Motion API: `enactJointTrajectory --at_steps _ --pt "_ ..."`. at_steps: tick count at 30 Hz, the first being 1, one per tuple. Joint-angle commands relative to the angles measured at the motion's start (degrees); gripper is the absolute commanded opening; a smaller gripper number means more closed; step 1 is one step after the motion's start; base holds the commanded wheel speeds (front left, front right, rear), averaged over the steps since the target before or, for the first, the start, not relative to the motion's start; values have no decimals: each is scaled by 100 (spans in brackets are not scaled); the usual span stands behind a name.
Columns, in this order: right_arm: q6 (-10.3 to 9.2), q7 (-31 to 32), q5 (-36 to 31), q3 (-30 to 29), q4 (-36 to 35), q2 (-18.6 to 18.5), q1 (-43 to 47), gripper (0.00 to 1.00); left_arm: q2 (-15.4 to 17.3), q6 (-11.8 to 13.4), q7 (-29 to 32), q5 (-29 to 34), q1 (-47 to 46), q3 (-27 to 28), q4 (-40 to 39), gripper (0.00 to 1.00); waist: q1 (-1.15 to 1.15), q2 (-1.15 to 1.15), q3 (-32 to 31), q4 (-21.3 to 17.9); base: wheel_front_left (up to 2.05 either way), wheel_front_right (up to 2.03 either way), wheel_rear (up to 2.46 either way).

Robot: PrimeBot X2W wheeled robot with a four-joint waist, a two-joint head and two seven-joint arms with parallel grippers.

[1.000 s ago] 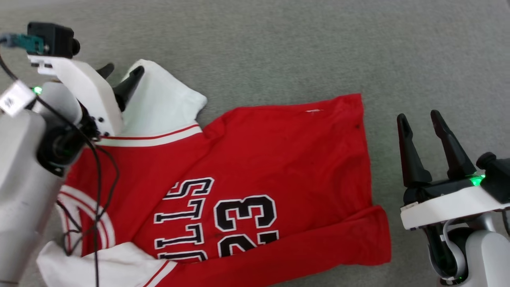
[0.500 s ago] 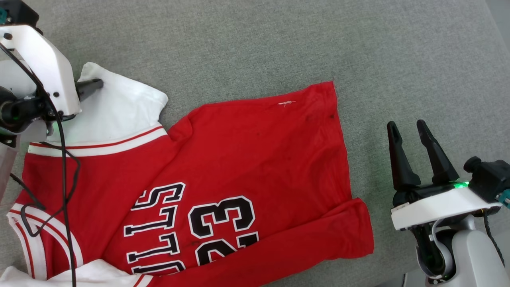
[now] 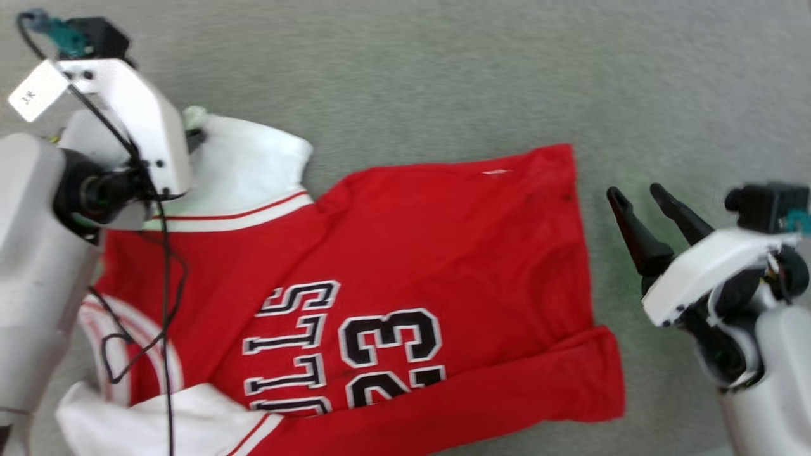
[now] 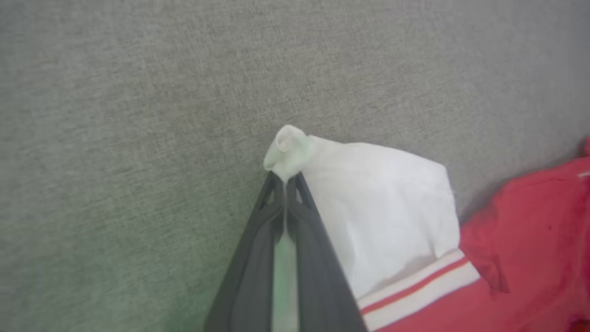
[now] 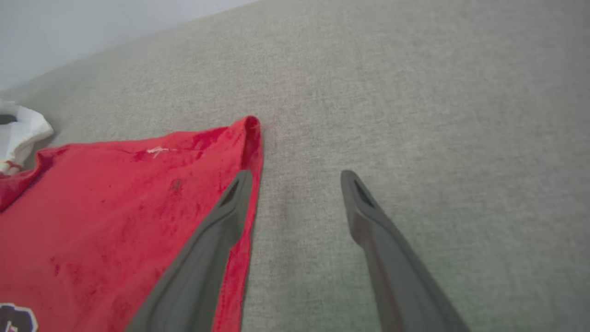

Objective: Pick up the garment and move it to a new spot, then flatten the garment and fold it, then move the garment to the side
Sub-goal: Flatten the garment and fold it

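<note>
Left wrist view: the left gripper [image 4: 286, 177] pinches just the garment's [image 4: 382, 216] sleeve tip [image 4: 288, 147], a bite that could slip under pull. The garment lies on grey cloth [image 3: 443, 76], the right gripper [image 3: 633, 190] agape beside its hem.

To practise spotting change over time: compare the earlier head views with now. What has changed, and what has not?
The left gripper, open over the garment's white sleeve a second ago, has shut on the sleeve's corner. The right gripper stays open beside the red hem, holding nothing. The garment still lies spread on the grey surface.
</note>
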Motion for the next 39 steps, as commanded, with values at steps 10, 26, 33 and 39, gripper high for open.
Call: enactJointTrajectory --at_steps 10,26,33,39 --pt "-5 2381 310 60 378 -711 -1066 100 -390 -346 -911 159 -213 22 -406 0 0 0 -109 1095 0 0 0" --pt "-3 4131 378 503 1567 -783 -1229 0 -512 -529 -1466 140 38 38 -507 0 0 0 114 1576 0 0 0" --pt "-4 3580 526 135 811 -993 -1357 0 -278 -435 -1847 106 479 221 -653 0 0 0 -296 1536 0 0 0" --pt "-4 3315 517 -97 82 -939 -616 0 -1 -215 -2192 -66 1355 475 -1061 0 0 0 -749 1534 0 0 0"
